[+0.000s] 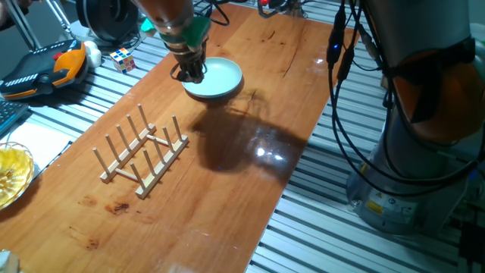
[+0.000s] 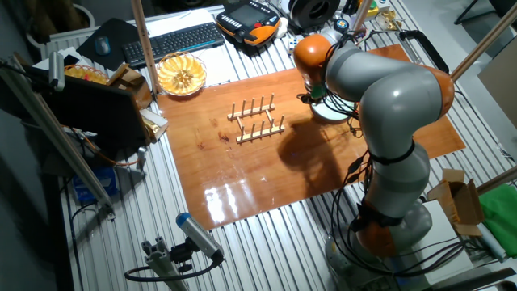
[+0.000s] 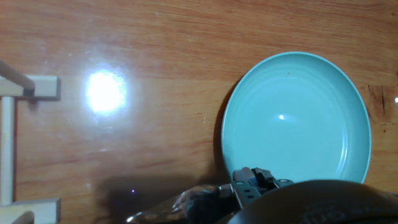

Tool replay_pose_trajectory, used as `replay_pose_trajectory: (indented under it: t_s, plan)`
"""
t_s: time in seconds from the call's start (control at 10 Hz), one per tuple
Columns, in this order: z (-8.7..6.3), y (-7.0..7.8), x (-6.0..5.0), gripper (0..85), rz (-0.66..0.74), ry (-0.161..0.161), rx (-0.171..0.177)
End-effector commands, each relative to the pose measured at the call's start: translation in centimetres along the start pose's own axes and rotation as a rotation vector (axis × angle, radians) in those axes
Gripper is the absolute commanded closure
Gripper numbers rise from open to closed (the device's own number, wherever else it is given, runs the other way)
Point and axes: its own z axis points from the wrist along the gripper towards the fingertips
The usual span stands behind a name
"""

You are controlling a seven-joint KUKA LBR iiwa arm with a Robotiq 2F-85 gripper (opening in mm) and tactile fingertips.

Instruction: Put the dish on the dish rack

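Step in hand, as judged: the pick-up approach, with the dish not yet lifted and the rack untouched. The gripper [image 1: 189, 72] hangs low over the near rim of the dish [image 1: 215, 78], a shallow pale mint plate lying flat on the wooden table [image 1: 250, 167]. In the hand view the plate fills the area ahead and to the right of the fingers, and its edge runs just under the finger hardware at the bottom of the frame. Finger opening: cannot tell. The tips are dark and bunched in the fixed view and largely cut off in the hand view; nothing shows them clamped on the rim, and contact with the plate is uncertain. The dish rack [image 1: 142, 154], light wood with two rows of upright pegs, stands well apart from the hand, its end slats just visible at the far left of the hand view. Next move likely calls for a firm pinch across the rim, a lift, then tilting the plate on edge to slot between pegs; a glossy rim may slip.
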Motion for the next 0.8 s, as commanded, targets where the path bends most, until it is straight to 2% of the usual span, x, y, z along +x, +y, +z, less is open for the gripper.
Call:
replay_pose_trajectory:
  t_s: [0.0, 0.2, 0.4, 0.5, 0.7]
  plan:
    - [0.1, -0.1, 0.0, 84.3, 0.002, 0.004, -0.001]
    - [0.8, -0.4, 0.1, 84.3, 0.004, 0.003, 0.005]
    - [1.5, -0.3, -0.1, 82.7, -0.009, -0.013, 0.000]
    - [2.0, -0.2, -0.4, 70.7, -0.010, -0.019, 0.009]
    - [3.1, 0.3, -0.8, 54.0, -0.005, -0.046, 0.032]
